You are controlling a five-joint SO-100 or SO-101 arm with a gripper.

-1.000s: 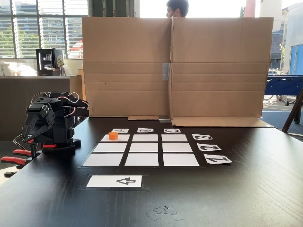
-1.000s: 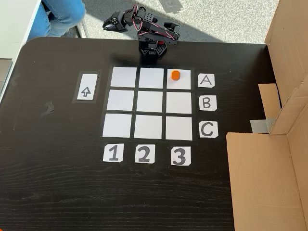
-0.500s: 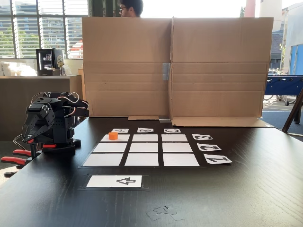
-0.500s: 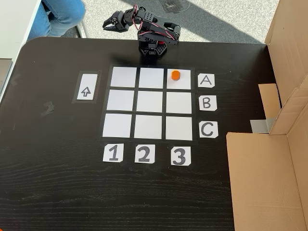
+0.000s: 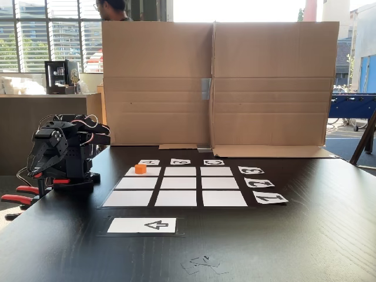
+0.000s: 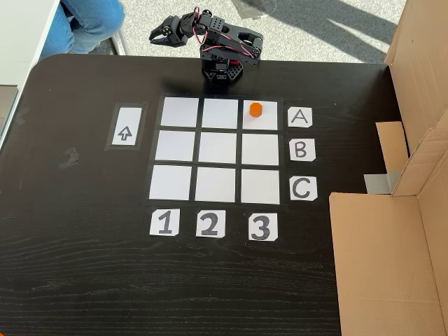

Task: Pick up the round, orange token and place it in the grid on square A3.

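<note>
Fixed views both show the token (image 6: 255,108) already sitting in square A3 (image 6: 266,116) of the grid (image 6: 218,149), near the arm-side edge. I can't tell whether the folded arm's fingers (image 6: 155,35) are clenched; a careless unfolding sweep could knock it out

Cards right of the grid (image 6: 217,149): A (image 6: 299,117), B (image 6: 301,150), C (image 6: 302,188)
Cards below it: 1 (image 6: 164,222), 2 (image 6: 210,223), 3 (image 6: 262,227)
Left card (image 6: 126,127): black arrow

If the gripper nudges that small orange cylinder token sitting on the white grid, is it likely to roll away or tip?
The small orange cylinder token stands on its flat face and looks short and squat, so it would probably slide, not tip. If it were knocked onto its curved side, it could roll. It looks rigid and probably light. The white grid cell under it seems smooth, so a push may shift it easily.
</note>
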